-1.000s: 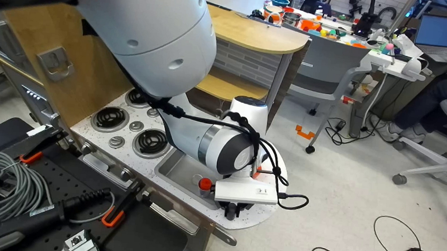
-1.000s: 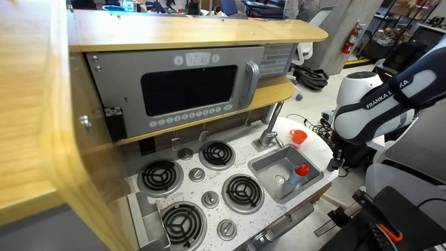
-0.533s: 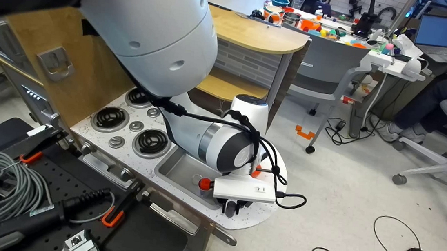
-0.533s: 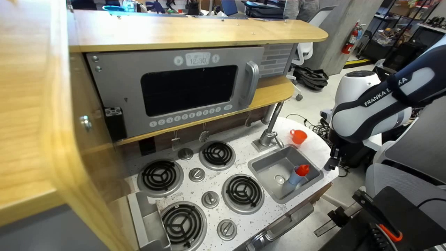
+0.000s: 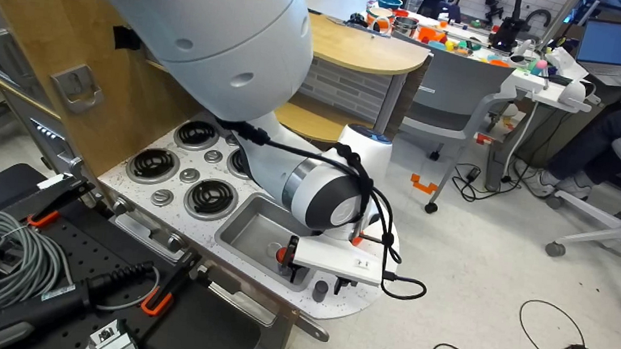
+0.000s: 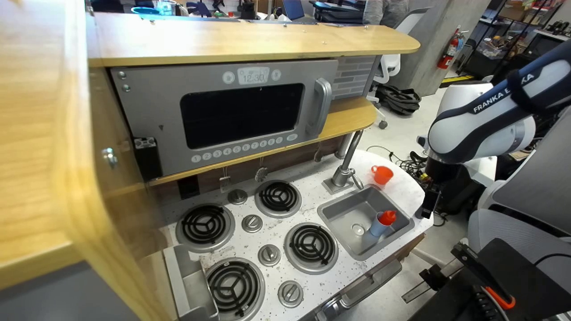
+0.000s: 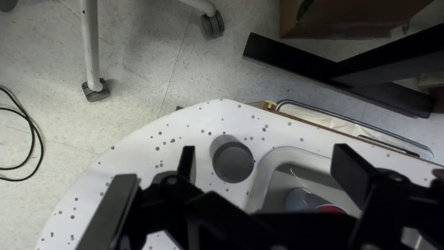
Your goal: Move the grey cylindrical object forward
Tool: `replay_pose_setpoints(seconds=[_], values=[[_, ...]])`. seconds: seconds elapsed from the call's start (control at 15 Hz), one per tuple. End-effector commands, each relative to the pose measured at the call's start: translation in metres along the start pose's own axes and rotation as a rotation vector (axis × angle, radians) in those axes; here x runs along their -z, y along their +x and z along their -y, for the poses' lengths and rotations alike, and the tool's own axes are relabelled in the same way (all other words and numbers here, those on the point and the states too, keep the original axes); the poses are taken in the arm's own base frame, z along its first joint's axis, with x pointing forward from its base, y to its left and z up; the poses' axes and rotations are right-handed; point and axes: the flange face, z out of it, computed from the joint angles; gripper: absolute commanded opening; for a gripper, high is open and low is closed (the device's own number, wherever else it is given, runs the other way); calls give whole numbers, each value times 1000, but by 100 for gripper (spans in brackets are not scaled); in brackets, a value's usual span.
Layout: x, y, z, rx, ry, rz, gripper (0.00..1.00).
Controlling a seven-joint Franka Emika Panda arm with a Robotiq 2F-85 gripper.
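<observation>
The grey cylindrical object (image 7: 233, 164) stands upright on the speckled white counter beside the sink's corner. In the wrist view it lies between the widely spread fingers (image 7: 347, 170), closer to the left one, touching neither. My gripper (image 7: 267, 165) is open with nothing held. An exterior view shows the cylinder (image 5: 320, 291) near the counter's rounded end, just below my tilted gripper (image 5: 316, 277). Seen in an exterior view from across the stove, my gripper (image 6: 431, 204) hangs over the counter's edge, and the cylinder there is largely hidden.
Beside the cylinder is the grey sink (image 6: 348, 214), holding a blue cup (image 6: 378, 227) with a red item (image 6: 388, 217) in it. A red cup (image 6: 382, 175) sits behind the sink near the faucet (image 6: 343, 174). The counter's rounded edge (image 7: 138, 130) drops to the floor.
The jaws, earlier close around the cylinder, have spread wide. The cylinder shifted slightly away from the counter's front edge and now stands released, while my gripper has turned and risen a little.
</observation>
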Motion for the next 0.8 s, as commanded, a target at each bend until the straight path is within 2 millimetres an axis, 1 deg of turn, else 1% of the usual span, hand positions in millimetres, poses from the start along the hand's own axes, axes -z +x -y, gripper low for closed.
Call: replay_pose_setpoints(seconds=[0.0, 0.13, 0.2, 0.33, 0.4, 0.47, 0.53, 0.6, 0.73], values=[[46, -26, 7, -91, 32, -38, 100], [67, -40, 11, -163, 23, -46, 100], [77, -52, 16, -186, 24, -33, 100], [94, -74, 18, -257, -1, -53, 100], [103, -91, 16, -307, -13, -35, 100], [83, -59, 4, -237, -6, -45, 100], [90, -67, 3, -252, -9, -47, 100], [92, -68, 3, -252, -11, -51, 100], [87, -64, 5, -245, -6, -46, 100]])
